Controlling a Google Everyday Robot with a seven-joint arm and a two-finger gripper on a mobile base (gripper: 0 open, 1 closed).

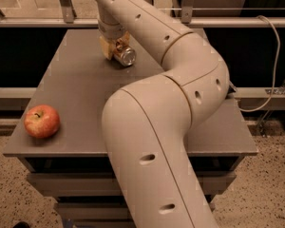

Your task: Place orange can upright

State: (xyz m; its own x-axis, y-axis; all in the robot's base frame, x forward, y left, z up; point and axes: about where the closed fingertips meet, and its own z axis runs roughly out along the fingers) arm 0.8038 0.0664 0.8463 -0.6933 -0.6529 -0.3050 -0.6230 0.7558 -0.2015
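The orange can (pixel 125 56) is at the far middle of the grey table (pixel 76 89), tilted on its side with its silver end facing the camera. My gripper (pixel 115 47) reaches down from above at the end of the beige arm (pixel 180 75). Its yellowish fingers (pixel 106 47) are closing around the can's body, at or just above the tabletop. The can's logo is hidden.
A red apple (pixel 42 121) sits at the table's front left corner. The arm's large links cover the middle and front right of the table. A metal railing (pixel 61 20) runs behind the table, and a cable (pixel 273 56) hangs at the right.
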